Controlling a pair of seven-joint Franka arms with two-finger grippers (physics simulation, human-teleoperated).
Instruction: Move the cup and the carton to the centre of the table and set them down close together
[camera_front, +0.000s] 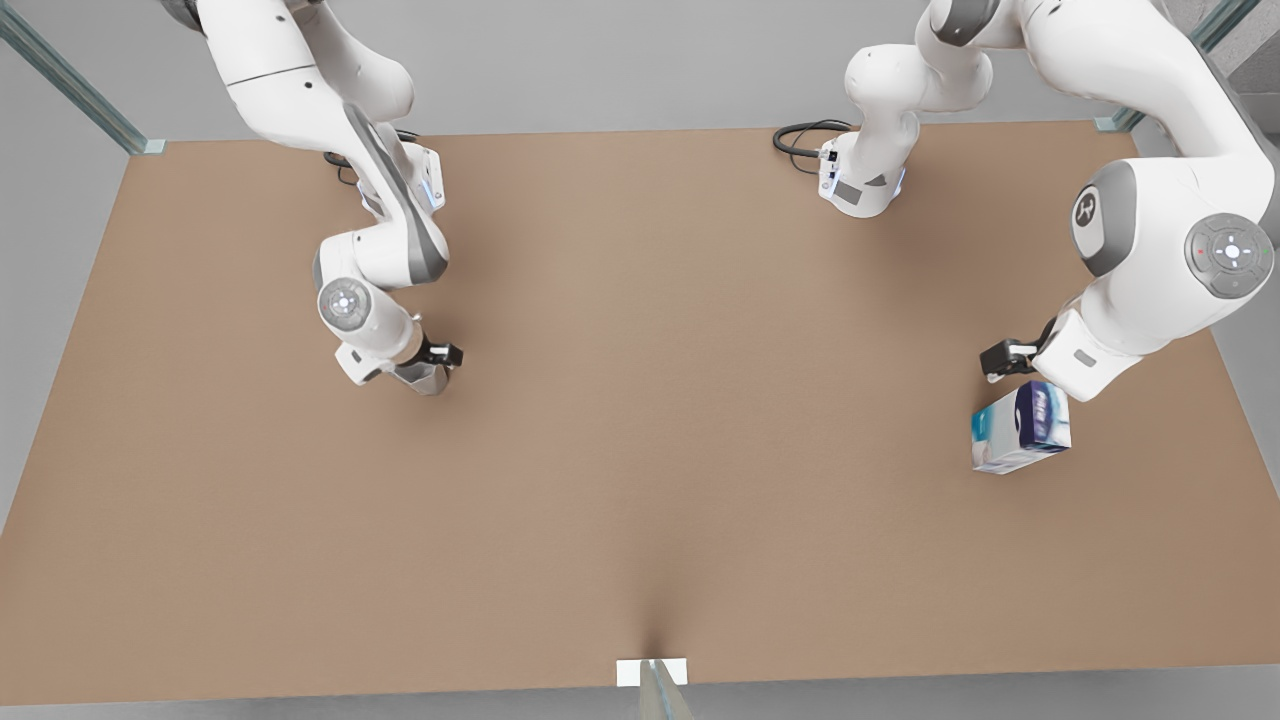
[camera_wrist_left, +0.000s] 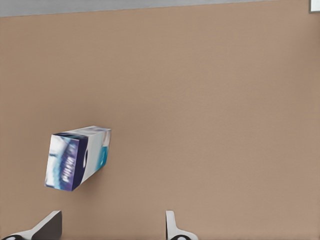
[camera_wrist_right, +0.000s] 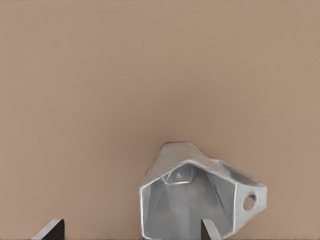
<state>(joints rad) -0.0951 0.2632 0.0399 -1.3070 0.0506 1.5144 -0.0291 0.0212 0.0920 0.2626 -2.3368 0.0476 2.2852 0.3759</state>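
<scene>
The white and light-blue carton (camera_front: 1020, 428) lies on the table (camera_front: 640, 480) at the front view's right, just below the wrist of the arm there. In the left wrist view the carton (camera_wrist_left: 77, 157) sits a little beyond my left gripper (camera_wrist_left: 110, 227), which is open and holds nothing. At the front view's left, the silvery faceted cup (camera_front: 425, 375) is under the other arm's hand. In the right wrist view the cup (camera_wrist_right: 195, 195) shows its mouth, and my right gripper (camera_wrist_right: 130, 230) is open, with one fingertip (camera_wrist_right: 210, 230) in front of the cup's mouth.
Both arm bases stand at the table's far edge, with a black cable (camera_front: 800, 140) by the one on the front view's right. A small white marker (camera_front: 652, 672) sits at the middle of the near edge.
</scene>
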